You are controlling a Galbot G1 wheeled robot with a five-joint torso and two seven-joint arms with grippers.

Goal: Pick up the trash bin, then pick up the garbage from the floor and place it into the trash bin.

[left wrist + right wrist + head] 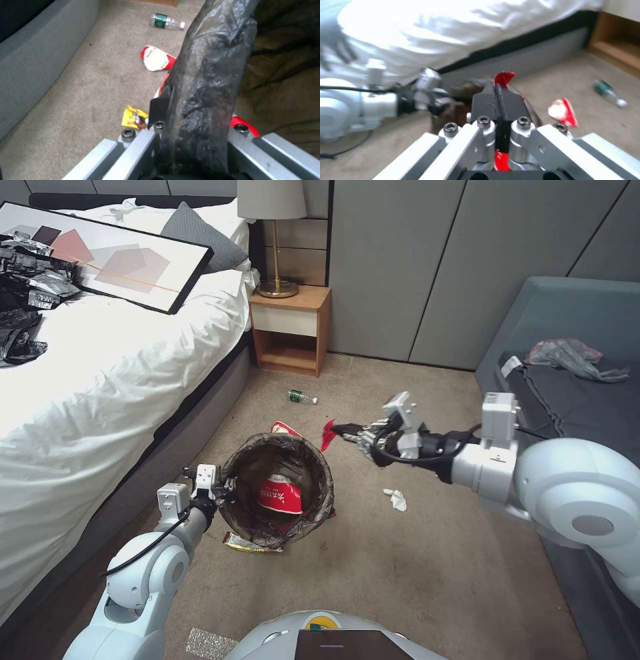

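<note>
The trash bin point(277, 490), lined with a dark bag, hangs just above the carpet. My left gripper point(223, 490) is shut on its rim, and in the left wrist view the bagged rim point(206, 87) sits clamped in that gripper point(200, 120). A red-and-white cup point(280, 497) lies inside. My right gripper point(343, 432) hovers beside the bin's far rim, shut on a red scrap point(327, 435), which also pokes out past the gripper point(500, 92) as a red scrap point(504, 77). On the floor lie a bottle point(302, 397), another cup point(285, 429), a tissue point(396, 499) and a snack wrapper point(250, 543).
The bed point(100, 360) runs along the left, carrying a framed picture point(113, 257) and a heap of black-and-silver bags point(30, 280). A nightstand point(290, 330) with a lamp stands at the back. A sofa point(573, 380) with a grey bag point(573, 357) borders the right.
</note>
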